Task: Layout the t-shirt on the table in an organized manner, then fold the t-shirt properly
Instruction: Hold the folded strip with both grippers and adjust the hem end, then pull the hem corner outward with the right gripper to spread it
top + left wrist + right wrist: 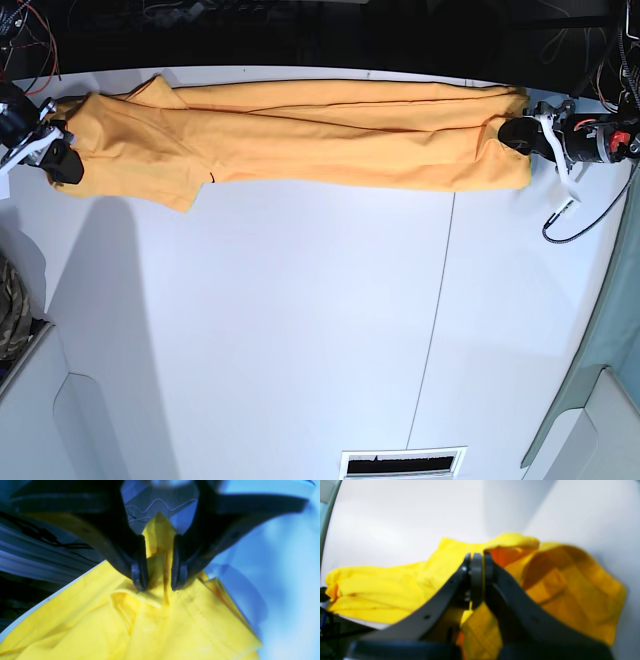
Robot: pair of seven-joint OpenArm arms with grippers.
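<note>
Below, in the lower foreground of the base view, the white desk (300, 350) lies bare apart from a thin dark seam line (432, 330) running up its right half and a slotted vent (402, 463) at the bottom edge. At the lower left edge a strip of camouflage-patterned cloth (10, 310) shows beside the desk.

Farther up, along the far edge of the desk, the t-shirt (320, 135) is stretched into a long, narrow, creased band running from the upper left to the upper right of the frame, with one short sleeve hanging down at the left.

At the band's right end, the left pincer (158, 586) has its jaws part-way closed around a bunched fold of the yellow fabric, which rises between the two fingers in the left wrist view.

At the band's left end, the right pincer (477, 557) has its jaws pressed fully together; in the right wrist view yellow cloth lies around and under the fingers, and a sliver of it shows between them.
</note>
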